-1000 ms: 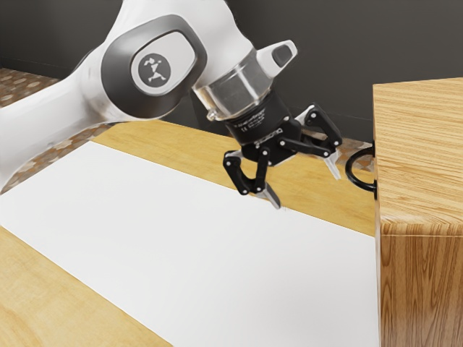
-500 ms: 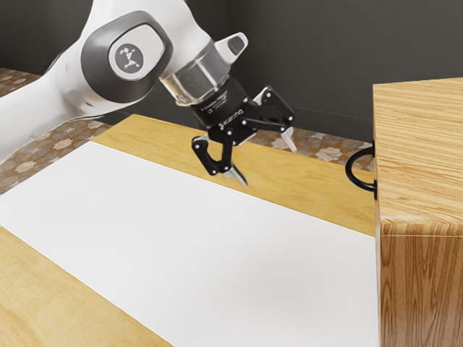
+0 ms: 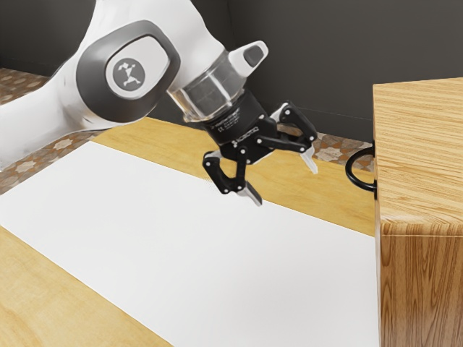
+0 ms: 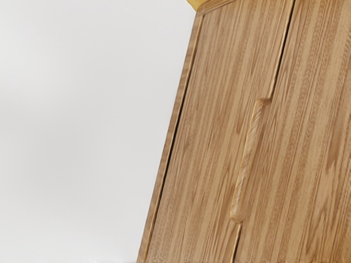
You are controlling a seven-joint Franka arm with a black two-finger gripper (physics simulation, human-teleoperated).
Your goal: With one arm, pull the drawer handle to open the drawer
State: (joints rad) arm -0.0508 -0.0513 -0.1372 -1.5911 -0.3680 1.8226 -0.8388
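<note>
A wooden cabinet stands at the exterior view's right, with a black loop handle sticking out of its face toward the arm. My gripper hangs open above the table, to the left of the handle and apart from it, with nothing between its fingers. One fingertip points toward the handle. In the wrist view the cabinet's wooden front lies ahead of my hand, with a long wooden ridge running along it.
A white mat covers most of the wooden table. Beyond the table's far edge there is patterned floor and a dark wall.
My hand drew back to the exterior view's left and up, away from the handle, then came partway back to the right and lower. The fingers stayed open; the handle has not moved.
</note>
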